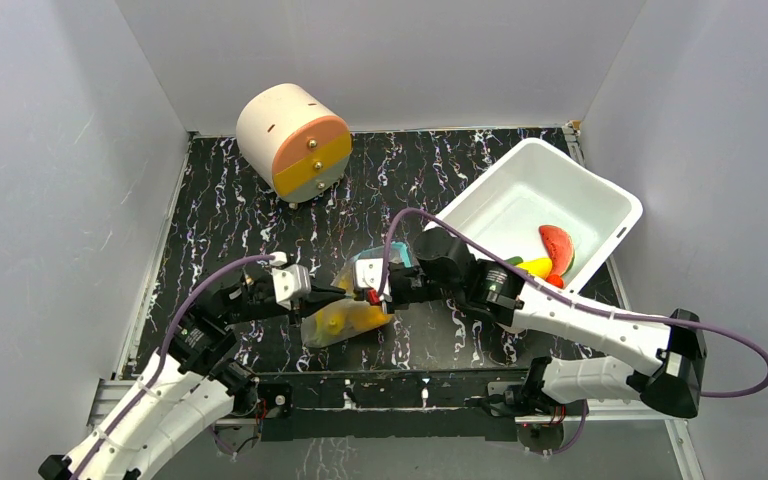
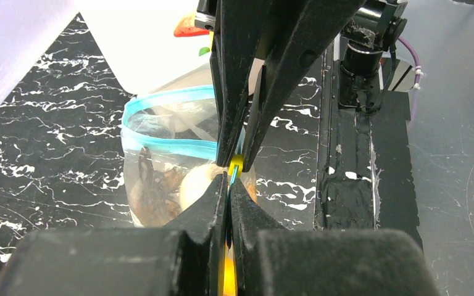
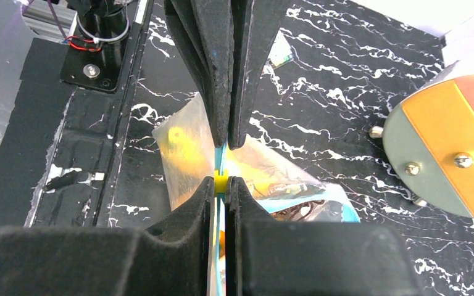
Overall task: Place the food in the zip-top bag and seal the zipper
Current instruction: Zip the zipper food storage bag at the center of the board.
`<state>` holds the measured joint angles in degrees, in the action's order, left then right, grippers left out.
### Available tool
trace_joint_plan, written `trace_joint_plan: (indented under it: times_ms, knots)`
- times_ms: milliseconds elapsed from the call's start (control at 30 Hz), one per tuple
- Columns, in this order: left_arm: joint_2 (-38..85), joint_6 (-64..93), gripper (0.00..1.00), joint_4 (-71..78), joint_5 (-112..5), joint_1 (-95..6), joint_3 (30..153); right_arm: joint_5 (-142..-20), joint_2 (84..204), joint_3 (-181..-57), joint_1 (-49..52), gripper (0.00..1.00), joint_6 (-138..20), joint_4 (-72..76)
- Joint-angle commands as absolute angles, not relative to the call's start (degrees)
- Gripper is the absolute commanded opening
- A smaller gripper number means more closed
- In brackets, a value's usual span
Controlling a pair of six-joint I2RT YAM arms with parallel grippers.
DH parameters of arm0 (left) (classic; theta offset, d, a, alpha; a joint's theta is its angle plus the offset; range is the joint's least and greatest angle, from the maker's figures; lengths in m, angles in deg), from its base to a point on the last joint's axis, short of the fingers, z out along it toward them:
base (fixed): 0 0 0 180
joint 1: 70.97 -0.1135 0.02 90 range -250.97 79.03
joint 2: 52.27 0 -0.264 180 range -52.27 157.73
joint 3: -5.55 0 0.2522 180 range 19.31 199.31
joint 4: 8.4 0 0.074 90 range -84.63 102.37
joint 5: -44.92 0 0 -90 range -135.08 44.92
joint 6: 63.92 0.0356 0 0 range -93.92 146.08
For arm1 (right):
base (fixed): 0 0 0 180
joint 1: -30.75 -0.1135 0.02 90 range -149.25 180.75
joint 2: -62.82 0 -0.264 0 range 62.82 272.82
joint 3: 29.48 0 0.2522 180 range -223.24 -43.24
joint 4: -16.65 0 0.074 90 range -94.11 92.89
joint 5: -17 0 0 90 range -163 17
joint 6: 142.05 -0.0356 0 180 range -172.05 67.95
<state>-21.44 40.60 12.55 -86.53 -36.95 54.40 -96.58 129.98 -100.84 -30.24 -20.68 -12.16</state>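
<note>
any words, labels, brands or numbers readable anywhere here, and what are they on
No text can be read in any view.
small white tag, right wrist view, beside the dark fingers: a greenish mark, too small and blurred to read.
zip-top bag: no print shows.
white tub: no lettering.
round drum: slots and screws only, no lettering.

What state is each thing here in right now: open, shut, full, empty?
Bag: holds food, pinched by both arms.
Zipper: partly gaping, not sealed.
Left fingers: shut on the zipper.
Right fingers: shut on the zipper.
Tub: open, some food inside.
Drum: drawers look shut.
</note>
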Motion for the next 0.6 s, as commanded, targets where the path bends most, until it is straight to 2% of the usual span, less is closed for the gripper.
trace_joint_plan:
  times_ms: [0,567]
  knots:
    - [-23.17,39.79,0.00,13.28,-82.86,-37.19,58.43,-91.41,125.27,-100.77,-29.83,0.00,-19.42,-15.33]
    - [-24.76,42.60,0.00,18.54,-81.83,-37.18,60.02,-88.65,122.75,-100.71,-29.18,0.00,-19.68,-18.82]
